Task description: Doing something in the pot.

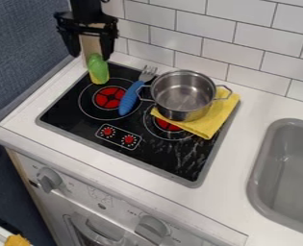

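Oven front foremost, the claw hangs spread wide near the back left corner of the cooktop, the pot lying rightward and nearer the camera, by the back right corner.

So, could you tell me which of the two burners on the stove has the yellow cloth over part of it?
The burner nearer the sink: the yellow cloth and pot cover part of it, while the other burner has no cloth on it.
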### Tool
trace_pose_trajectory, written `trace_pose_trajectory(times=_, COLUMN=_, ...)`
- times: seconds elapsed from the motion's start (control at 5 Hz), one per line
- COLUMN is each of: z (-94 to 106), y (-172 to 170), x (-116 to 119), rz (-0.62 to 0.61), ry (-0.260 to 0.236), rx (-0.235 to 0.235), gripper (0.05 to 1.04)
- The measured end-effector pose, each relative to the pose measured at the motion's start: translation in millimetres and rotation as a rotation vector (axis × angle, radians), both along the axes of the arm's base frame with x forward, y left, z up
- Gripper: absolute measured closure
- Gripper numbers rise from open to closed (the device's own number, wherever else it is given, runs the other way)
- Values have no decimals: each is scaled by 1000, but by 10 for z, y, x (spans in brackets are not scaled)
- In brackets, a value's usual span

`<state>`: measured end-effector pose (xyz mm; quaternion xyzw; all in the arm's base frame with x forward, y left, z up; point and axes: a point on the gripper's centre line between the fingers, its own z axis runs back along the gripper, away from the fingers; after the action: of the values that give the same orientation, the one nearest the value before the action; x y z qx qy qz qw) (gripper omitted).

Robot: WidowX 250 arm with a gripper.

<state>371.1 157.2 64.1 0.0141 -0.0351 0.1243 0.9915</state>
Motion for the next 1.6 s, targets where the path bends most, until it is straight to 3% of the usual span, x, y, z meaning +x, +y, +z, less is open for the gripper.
trace_pose_trajectory(times=0.2, z=-41, y=-30, x=38, rz=5, ry=-13, rx=-12, gripper=84)
trace_pose_trajectory(times=0.6, z=-272, y=-31, x=144, rz=-7, ry=29, rx=-10, gripper=115)
trace_pose_trajectory(times=1.0, z=-276, y=-191, x=203, rz=-55, ry=28, rx=-11, gripper=409)
trace_pose_trajectory(times=1.2, z=38, y=-298, x=255, rz=-66, ry=-60, rx=-7, gripper=409)
trace_pose_trajectory(times=1.4, z=579, y=-727, x=419, rz=-136, ry=-220, rx=-40, gripper=410)
trace_pose_trajectory(times=1.6, z=642, y=-1204, x=442, rz=-229, ry=-236, rx=-123, gripper=410)
